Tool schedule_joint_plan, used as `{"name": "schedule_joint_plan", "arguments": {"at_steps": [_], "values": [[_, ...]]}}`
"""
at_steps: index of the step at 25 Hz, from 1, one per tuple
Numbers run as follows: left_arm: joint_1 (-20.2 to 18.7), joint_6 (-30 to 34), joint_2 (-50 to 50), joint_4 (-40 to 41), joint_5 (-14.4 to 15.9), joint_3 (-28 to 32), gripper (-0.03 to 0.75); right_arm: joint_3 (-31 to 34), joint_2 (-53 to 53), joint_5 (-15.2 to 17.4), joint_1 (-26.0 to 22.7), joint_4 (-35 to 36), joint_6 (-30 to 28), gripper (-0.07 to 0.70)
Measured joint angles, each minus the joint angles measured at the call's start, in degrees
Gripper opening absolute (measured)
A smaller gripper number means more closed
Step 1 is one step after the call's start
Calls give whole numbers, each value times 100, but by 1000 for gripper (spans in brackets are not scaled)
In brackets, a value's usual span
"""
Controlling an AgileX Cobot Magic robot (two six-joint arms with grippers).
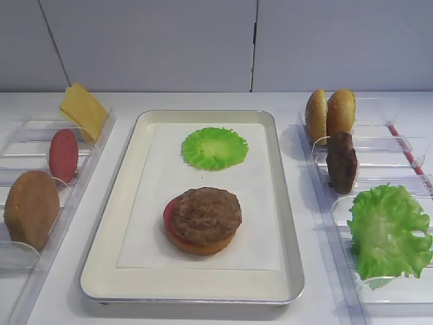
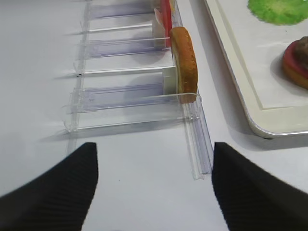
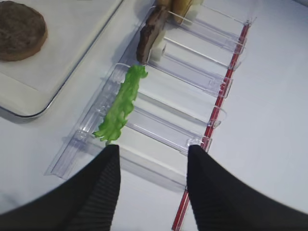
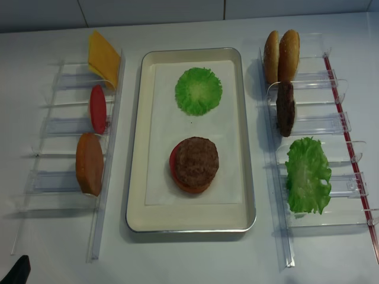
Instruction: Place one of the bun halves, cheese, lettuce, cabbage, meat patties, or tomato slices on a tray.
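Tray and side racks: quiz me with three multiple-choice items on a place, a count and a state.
1. What tops the stack on the tray?
A. cheese
B. a meat patty
C. a bun half

2. How many bun halves stand together at the far end of the right rack?
A. one
B. two
C. four

3. How is the right pincer?
A. shut on lettuce
B. shut on a patty
C. open, holding nothing

Answers:
1 B: the meat patty lies over a tomato slice and a bun half.
2 B: two bun halves stand on edge side by side.
3 C: its fingers stand apart over the bare table, short of the ruffled lettuce.
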Motion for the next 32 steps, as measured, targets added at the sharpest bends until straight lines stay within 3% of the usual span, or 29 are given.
{"name": "schedule_joint_plan", "arguments": {"at_steps": [11, 16, 29, 32], "values": [[0, 0, 0, 0, 0, 0, 473, 1752, -2229, -199, 0, -242, 854, 504], [0, 0, 0, 0, 0, 0, 473, 1813, -2837, -225, 0, -264, 896, 508], [0, 0, 0, 0, 0, 10, 473, 1813, -2868, -248, 0, -199, 817, 508], [0, 0, 0, 0, 0, 10, 473, 1813, -2868, -248, -184, -199, 817, 508]]}}
